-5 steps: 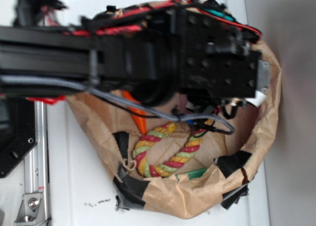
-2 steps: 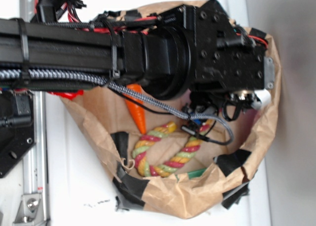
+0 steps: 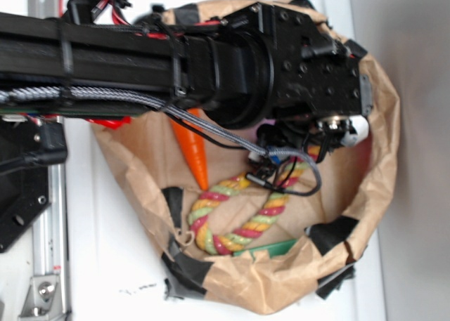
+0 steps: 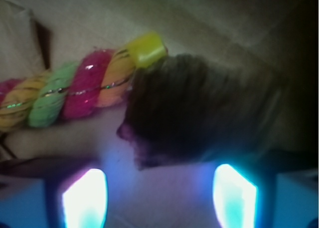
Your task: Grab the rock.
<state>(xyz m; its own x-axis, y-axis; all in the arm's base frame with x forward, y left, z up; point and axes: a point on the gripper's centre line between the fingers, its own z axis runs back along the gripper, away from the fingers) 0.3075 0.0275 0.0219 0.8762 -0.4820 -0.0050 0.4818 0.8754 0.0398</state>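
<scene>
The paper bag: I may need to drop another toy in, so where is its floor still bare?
In the exterior view, bare brown floor shows inside the loop of the twisted rope, and left of the carrot toward the paper bag's wall. Under the arm it is crowded: the wrist view shows the rock touching the rope's end, just ahead of the gripper.

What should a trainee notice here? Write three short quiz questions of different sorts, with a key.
1. True or false: the end effector is shut on the rock.
2. In the wrist view, what lies right beside the rock? A) the yellow end of the rope B) a spoon C) a sponge
3. Fill in: everything lies inside a brown paper ____.

Key: 1 false, the end effector is open and the rock lies just ahead of it. 2 A. 3 bag.
</scene>
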